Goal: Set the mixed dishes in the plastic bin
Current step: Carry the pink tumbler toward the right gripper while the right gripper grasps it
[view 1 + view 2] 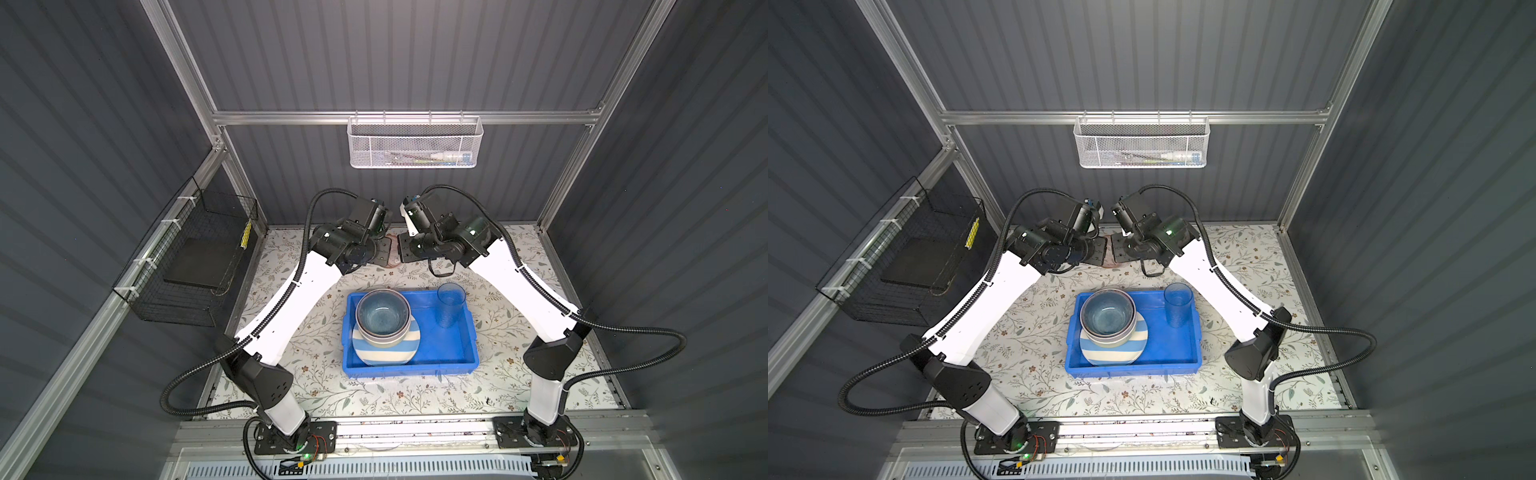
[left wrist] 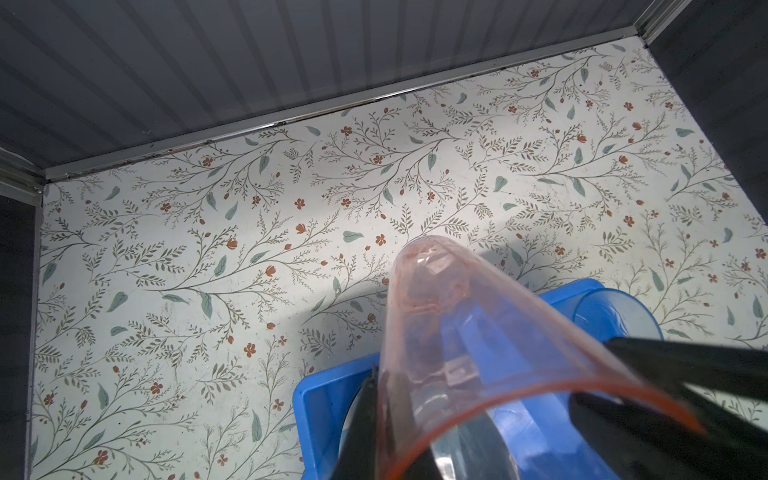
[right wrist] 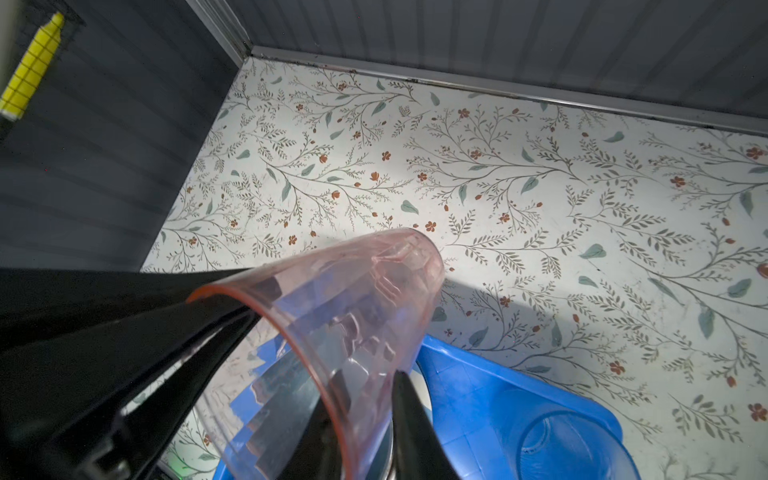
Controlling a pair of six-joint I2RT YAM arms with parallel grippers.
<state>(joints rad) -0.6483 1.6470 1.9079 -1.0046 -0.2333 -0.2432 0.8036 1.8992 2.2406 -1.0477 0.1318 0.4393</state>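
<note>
A translucent pink tumbler (image 2: 457, 332) (image 3: 353, 299) hangs in the air behind the plastic bin (image 1: 457, 357), with both grippers on it. My left gripper (image 2: 384, 374) is shut on its wall near the rim. Opposite, my right gripper (image 3: 370, 378) has one finger inside and one outside the wall, closing on it. In both top views the wrists meet at the back centre and hide most of the tumbler (image 1: 392, 251). Inside the bin a blue-white striped plate (image 1: 374, 353) carries stacked bowls (image 1: 382, 318), the top one greyish blue. A translucent blue tumbler (image 1: 450, 305) stands upright in the bin's far right corner.
A white mesh basket (image 1: 415, 143) hangs on the back wall. A black wire basket (image 1: 187, 257) is fixed to the left wall. The floral table (image 1: 519, 374) shows around the bin. Both forearms slant inward on either side of the bin.
</note>
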